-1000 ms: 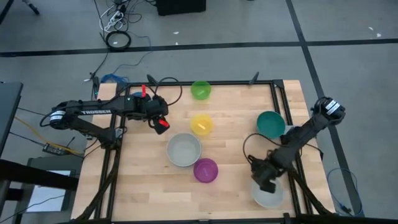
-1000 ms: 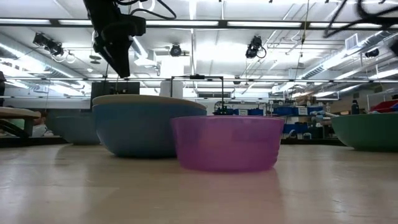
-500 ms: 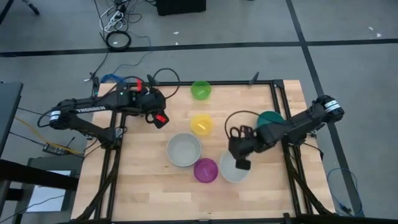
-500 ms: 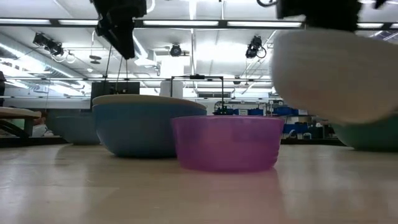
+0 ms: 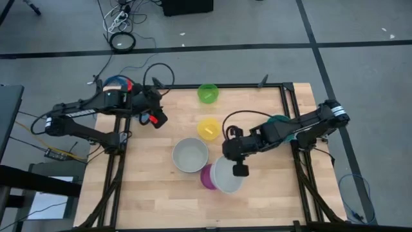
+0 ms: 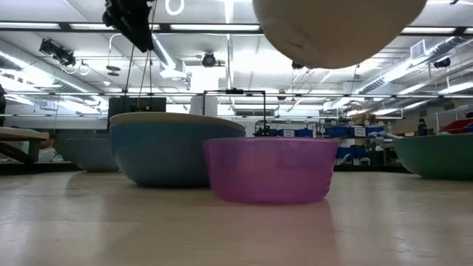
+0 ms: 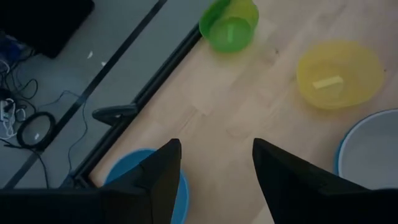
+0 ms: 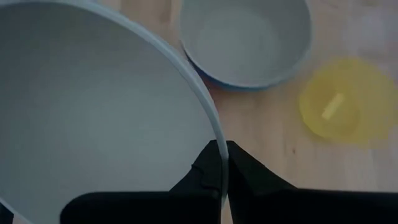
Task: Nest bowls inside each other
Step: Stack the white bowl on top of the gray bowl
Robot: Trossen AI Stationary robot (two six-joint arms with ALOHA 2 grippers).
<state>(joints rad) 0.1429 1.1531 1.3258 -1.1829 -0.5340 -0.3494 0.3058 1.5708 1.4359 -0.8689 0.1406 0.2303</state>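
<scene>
Magenta bowl [image 5: 207, 176]: near the worktop's front edge, partly covered from above by the whitish bowl [image 5: 226, 175].

Whitish bowl: lifted clear of the wood, rim pinched by the right gripper [image 5: 236, 169], apparently in carriage toward a larger bowl.

Whitish-in-blue bowl [image 5: 190, 154]: mid-worktop, open for nesting.

Yellow bowl [image 5: 208, 128], green bowl [image 5: 207, 93]: toward the back edge.

Teal bowl [image 5: 283, 124]: right edge, mostly hidden under the arm.

Left gripper [image 5: 153, 116]: back-left corner, fingers apart, rising empty.

No legible writing.
</scene>
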